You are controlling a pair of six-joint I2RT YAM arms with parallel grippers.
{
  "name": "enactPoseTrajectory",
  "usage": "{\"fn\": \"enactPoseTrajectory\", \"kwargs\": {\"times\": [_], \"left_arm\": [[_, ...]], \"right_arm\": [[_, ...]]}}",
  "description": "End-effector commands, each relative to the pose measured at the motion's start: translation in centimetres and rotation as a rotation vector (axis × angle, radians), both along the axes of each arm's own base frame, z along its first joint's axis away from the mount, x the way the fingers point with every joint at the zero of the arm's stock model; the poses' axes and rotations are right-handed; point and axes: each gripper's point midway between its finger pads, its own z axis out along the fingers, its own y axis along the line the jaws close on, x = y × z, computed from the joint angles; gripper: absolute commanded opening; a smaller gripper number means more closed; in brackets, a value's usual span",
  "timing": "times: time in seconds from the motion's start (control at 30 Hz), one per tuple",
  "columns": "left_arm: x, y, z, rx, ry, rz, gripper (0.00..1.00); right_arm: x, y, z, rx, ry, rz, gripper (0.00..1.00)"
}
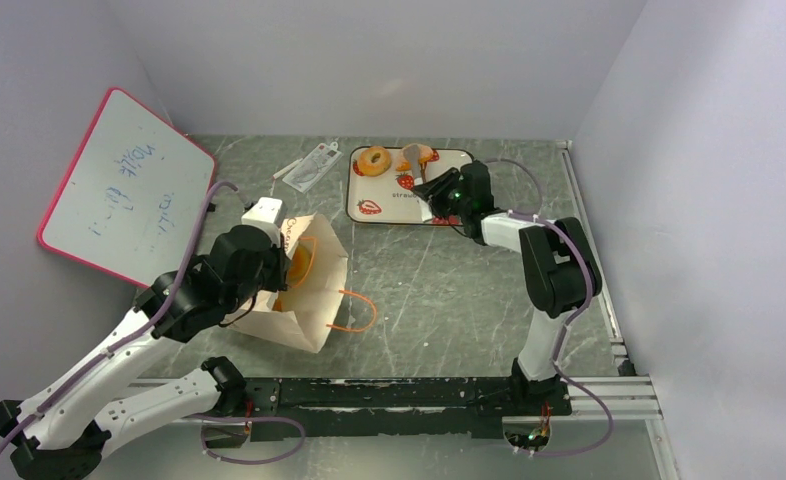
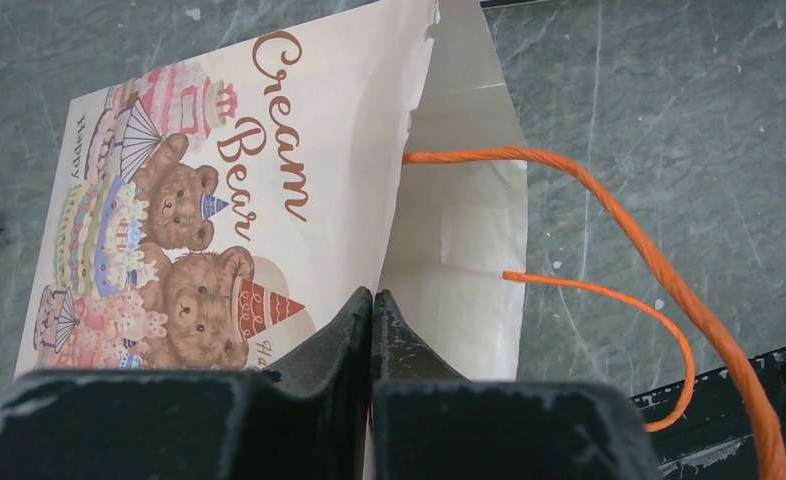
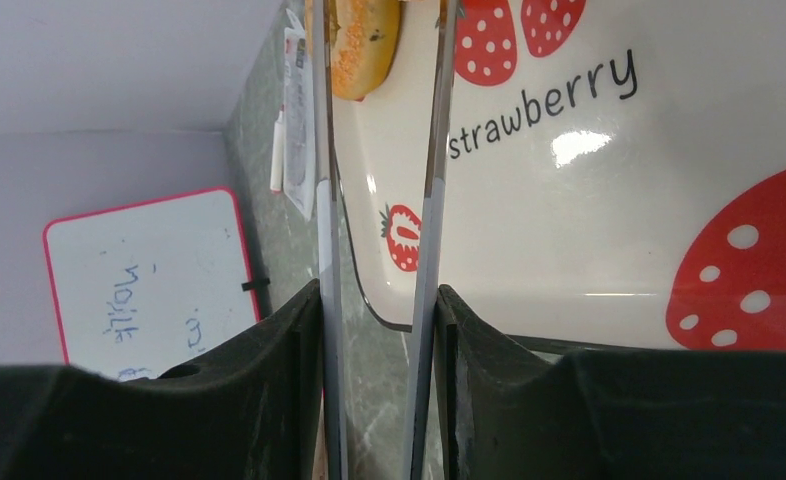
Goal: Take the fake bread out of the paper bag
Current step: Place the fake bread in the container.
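Cream-beige paper bag with a bear print and thin orange loop handles, resting on the grey-green marbled surface near the arm bases. The left gripper has its jaws pressed together on the edge of one wall at the mouth. A golden-orange pastry is inside.

Farther back, the right gripper has its jaws pinching a pair of thin metal tongs over the white strawberry-print tray. A glossy golden ring-shaped toy pastry lies on the tray, and a second golden bun sits at the tong tips.

Likely hazards:
- The single-wall pinch may tear the thin paper or slip off it, letting the mouth fold shut.
- The loop handles may snag the tongs on any further reach into the bag.
- The glossy bun may skid off the blades and roll from the tray.
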Motion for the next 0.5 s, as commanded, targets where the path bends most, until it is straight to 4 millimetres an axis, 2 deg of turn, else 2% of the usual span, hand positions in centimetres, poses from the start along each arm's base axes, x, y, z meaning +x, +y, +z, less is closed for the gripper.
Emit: {"fn": "enactPoseTrajectory", "kwargs": {"times": [0.0, 0.03, 0.07, 0.1, 0.37, 0.47], "left_arm": [[0.1, -0.3, 1.2, -0.025, -0.018, -0.011, 0.07], [0.1, -0.2, 1.1, -0.023, -0.015, -0.01, 0.07], [0.1, -0.2, 1.1, -0.026, -0.017, -0.007, 0.07], [0.1, -0.2, 1.2, -0.029, -0.018, -0.007, 0.07], [0.0, -0.5, 0.8, -0.057, -0.022, -0.009, 0.07], [0.1, -0.6, 0.7, -0.067, -0.026, -0.011, 0.07]], "right_arm": [[0.2, 0.0, 0.4, 0.028, -0.047, 0.01, 0.16], [0.2, 0.0, 0.5, 0.027, -0.048, 0.01, 0.22], [-0.5, -0.3, -0.6, 0.017, -0.022, 0.008, 0.28], [-0.9, -0.4, -0.9, 0.01, -0.012, 0.006, 0.29], [-3.0, -1.0, -1.9, 0.0, 0.026, 0.006, 0.35], [-3.0, -1.5, -1.7, 0.022, 0.035, -0.004, 0.38]]}}
